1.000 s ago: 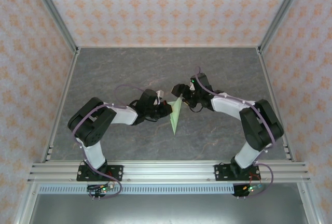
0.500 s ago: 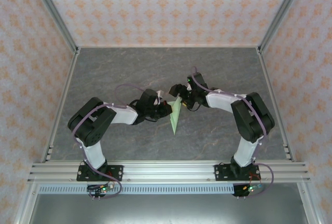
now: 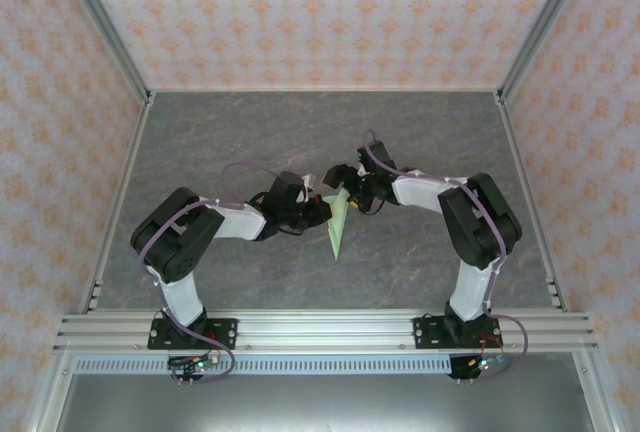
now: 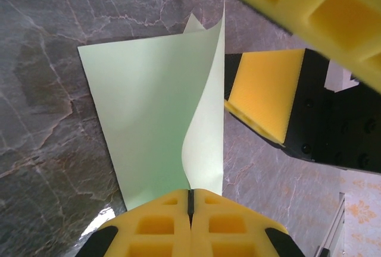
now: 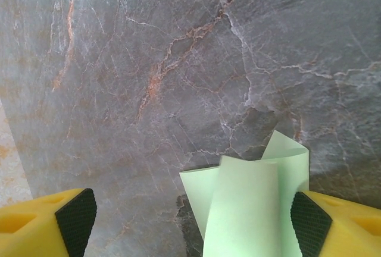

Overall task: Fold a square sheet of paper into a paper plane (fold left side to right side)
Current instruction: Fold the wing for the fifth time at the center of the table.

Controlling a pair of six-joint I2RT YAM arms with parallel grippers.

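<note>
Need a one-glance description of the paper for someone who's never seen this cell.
On the grey marbled table, look at the middle, where the two arms meet. The sheet of paper lies folded, tapering to a point toward the near edge, one edge pinched by the left gripper. It is thin and pale green; its neighbours are black arms and yellow fingers.

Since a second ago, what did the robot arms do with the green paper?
The right arm swung its elbow inward, to the left, and the right gripper came down slightly. It is open, with the folded green paper between its fingers. The left gripper stayed shut on the paper, and the paper kept its place on the table.
</note>
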